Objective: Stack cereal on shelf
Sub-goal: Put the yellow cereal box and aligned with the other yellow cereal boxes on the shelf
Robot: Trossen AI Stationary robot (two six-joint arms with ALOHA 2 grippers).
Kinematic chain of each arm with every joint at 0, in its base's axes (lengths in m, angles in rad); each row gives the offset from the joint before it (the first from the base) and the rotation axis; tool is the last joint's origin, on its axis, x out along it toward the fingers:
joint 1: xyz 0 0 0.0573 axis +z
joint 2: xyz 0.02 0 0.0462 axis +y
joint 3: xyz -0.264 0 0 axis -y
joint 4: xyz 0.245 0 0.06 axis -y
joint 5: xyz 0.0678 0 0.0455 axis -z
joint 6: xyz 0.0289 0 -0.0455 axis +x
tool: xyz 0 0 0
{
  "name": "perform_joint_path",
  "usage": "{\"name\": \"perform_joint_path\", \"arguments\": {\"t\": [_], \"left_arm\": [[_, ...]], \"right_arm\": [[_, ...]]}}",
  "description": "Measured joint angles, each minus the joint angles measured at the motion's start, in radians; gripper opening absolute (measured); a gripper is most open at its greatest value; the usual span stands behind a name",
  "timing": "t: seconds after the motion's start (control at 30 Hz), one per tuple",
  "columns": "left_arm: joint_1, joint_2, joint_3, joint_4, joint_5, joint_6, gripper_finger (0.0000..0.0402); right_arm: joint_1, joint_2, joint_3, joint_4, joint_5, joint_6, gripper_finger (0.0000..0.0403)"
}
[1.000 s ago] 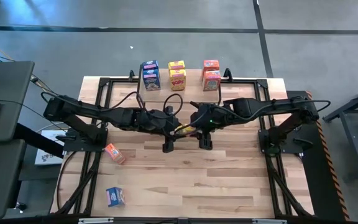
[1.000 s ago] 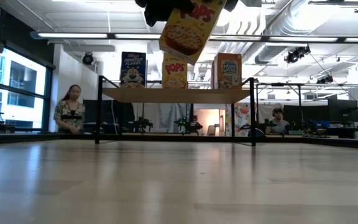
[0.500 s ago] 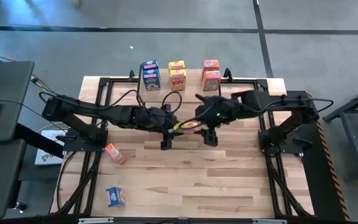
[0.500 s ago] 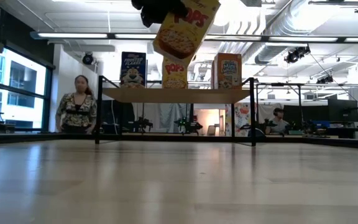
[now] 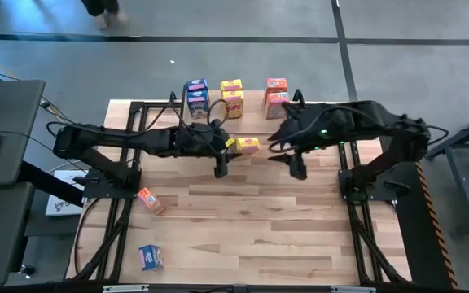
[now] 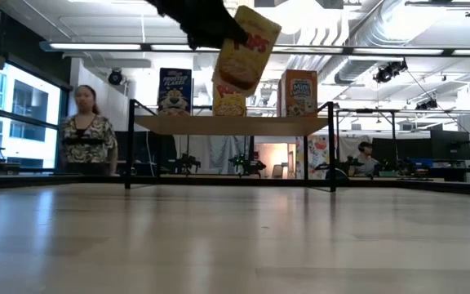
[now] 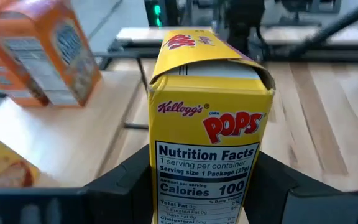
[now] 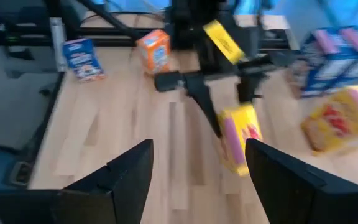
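I take the shelf [image 5: 234, 110] as my landmark; it stands at the far edge of the table [image 5: 300, 236]. On it I count three pairs of cereal boxes [image 5: 233, 98], left, middle and right. Just in front of the shelf, near its middle, my left gripper [image 5: 233, 146] holds a cereal box [image 5: 247, 145] above the table. My right gripper [image 5: 287, 150] sits in front of the shelf's right part, just right of that box and apart from it. Well in front of the shelf, toward the table's left side, one box [image 5: 149, 199] lies on the table, and another [image 5: 151, 256] lies nearer the front edge. Behind the shelf, beyond the table, a person [image 6: 88, 135] stands to its left.
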Motion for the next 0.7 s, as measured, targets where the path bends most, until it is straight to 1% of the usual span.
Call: {"name": "perform_joint_path", "arguments": {"t": [0.1,0.2,0.27,0.33,0.43,0.53,0.7], "left_arm": [[0.033,-0.042,-0.067,0.097,0.027,-0.001,0.0174],[0.066,-0.079,-0.133,0.178,0.041,-0.008,0.0174],[0.091,-0.11,-0.177,0.236,0.042,-0.008,0.0174],[0.119,-0.127,-0.216,0.329,0.056,-0.009,0.0174],[0.161,-0.13,-0.271,0.436,0.127,-0.024,0.0174],[0.2,-0.124,-0.294,0.482,0.177,-0.051,0.0174],[0.234,-0.086,-0.307,0.496,0.192,-0.061,0.0174]], "right_arm": [[0.0,-0.064,-0.051,0.003,0.049,0.0,0.0248],[0.0,-0.136,-0.125,0.047,0.048,0.001,0.0248],[0.001,-0.187,-0.194,0.108,0.044,-0.001,0.0248],[0.002,-0.239,-0.276,0.167,0.04,-0.007,0.0248],[-0.005,-0.316,-0.403,0.244,0.041,-0.018,0.0248],[-0.006,-0.394,-0.539,0.336,0.041,-0.018,0.0248],[-0.006,-0.524,-0.775,0.545,0.032,-0.018,0.0248]]}}
